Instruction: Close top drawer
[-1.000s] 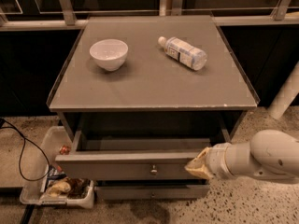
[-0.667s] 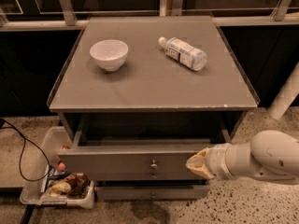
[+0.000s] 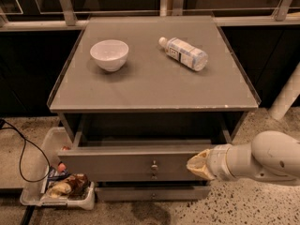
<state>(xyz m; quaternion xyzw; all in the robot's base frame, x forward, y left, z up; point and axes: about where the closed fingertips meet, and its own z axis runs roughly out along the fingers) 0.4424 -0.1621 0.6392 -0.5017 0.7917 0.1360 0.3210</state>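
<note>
A speckled floor (image 3: 243, 210) lies nearest, with a clear plastic bin (image 3: 56, 203) of packets at the lower left and a black cable (image 3: 21, 149) looping beside it. Just above, a white arm (image 3: 272, 161) reaches in from the right and ends in the gripper (image 3: 199, 163), whose tan tip sits against the right end of the top drawer (image 3: 117, 165); whether the gripper is clenched or released I cannot tell. The drawer stands pulled out from the grey desk (image 3: 154, 93), its front panel well forward of the desk's edge, its small round knob (image 3: 154, 165) at centre, with a lower drawer (image 3: 152, 194) under it. The step in hand looks like the push itself, with the drawer not yet home. The next move calls for a steady, straight press toward the cabinet, kept level so the off-centre contact does not skew the drawer. Further back, a white bowl (image 3: 109, 54) and a bottle (image 3: 183, 53) lying on its side rest well apart on the desk, before a rail (image 3: 65, 3) and dark panels.
</note>
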